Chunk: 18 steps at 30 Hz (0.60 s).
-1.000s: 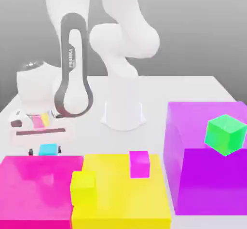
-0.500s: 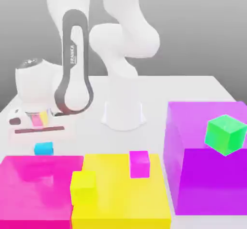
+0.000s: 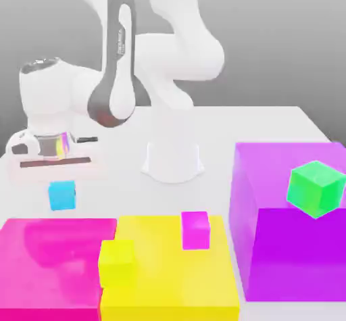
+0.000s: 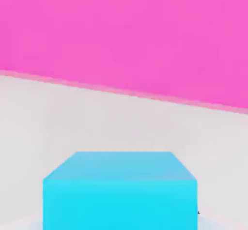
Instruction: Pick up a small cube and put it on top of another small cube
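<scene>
Behind the pale, nearly white desk [image 3: 223, 127] rises a plain gray backdrop [image 3: 270, 42], smooth and bare-looking, darker down beside the desk's far edge and lighter higher above it. The light is bright and even, washing the desk's top almost to white, with very faint shading across its surface.

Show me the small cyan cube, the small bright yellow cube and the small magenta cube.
Small cyan cube [image 3: 63, 196]: exterior view, front face.
Small bright yellow cube [image 3: 116, 267]: exterior view, front face.
Small magenta cube [image 3: 196, 234]: exterior view, front face.
</scene>
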{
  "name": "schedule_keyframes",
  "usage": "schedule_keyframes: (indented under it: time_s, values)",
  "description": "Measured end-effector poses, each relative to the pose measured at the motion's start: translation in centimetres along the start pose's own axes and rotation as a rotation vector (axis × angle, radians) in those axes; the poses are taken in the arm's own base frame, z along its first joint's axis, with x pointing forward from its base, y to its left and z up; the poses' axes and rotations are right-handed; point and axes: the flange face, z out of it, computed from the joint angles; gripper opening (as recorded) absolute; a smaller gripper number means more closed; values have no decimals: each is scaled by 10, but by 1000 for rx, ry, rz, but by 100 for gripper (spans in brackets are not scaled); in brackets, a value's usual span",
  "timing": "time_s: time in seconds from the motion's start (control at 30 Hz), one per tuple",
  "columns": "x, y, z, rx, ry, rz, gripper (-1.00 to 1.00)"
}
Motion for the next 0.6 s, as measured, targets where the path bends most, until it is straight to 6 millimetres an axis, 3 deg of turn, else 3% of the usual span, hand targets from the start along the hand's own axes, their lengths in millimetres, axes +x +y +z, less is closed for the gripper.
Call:
schedule_keyframes:
  time_s: [0.2, 0.4, 0.47, 0.53, 0.57, 0.6]
  values:
    - [45, -91, -46, -1, 0, 15, -100]
    - [58, -197, -101, 2, 1, 32, -100]
    - [59, -207, -87, 4, 0, 41, -100]
    - [60, -209, -61, 3, 1, 46, -100]
    - [60, -208, -51, 2, 1, 49, 100]
    - [60, -208, -51, 2, 1, 50, 100]
